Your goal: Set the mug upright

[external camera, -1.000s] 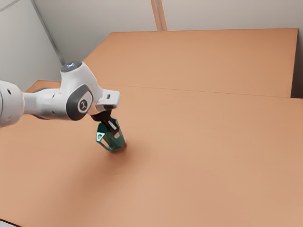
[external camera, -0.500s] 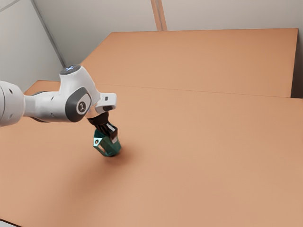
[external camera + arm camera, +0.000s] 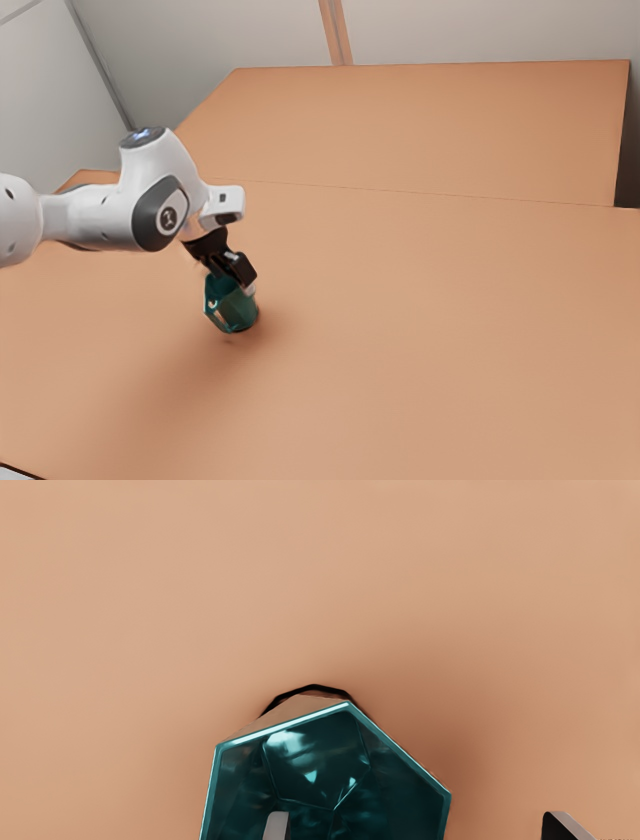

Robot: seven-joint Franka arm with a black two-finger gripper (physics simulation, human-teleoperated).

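Over the mug's mouth (image 3: pixel 320 760), the gripper (image 3: pixel 420 826) stands wide open, one finger across the opening, the other outside, nothing pinched. Since half a second ago the hand has risen slightly and the mug (image 3: pixel 232 305) has edged toward the exterior view's right, leaning on the table (image 3: pixel 420 330); righting looks unfinished. Glossy teal facets meet an angular rim (image 3: pixel 290 722) above smooth, orange-tan tabletop.

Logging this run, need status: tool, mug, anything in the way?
Tool open, one finger over mug's mouth, other beyond rim. Mug looks tilted. Possible snag: finger at mouth.
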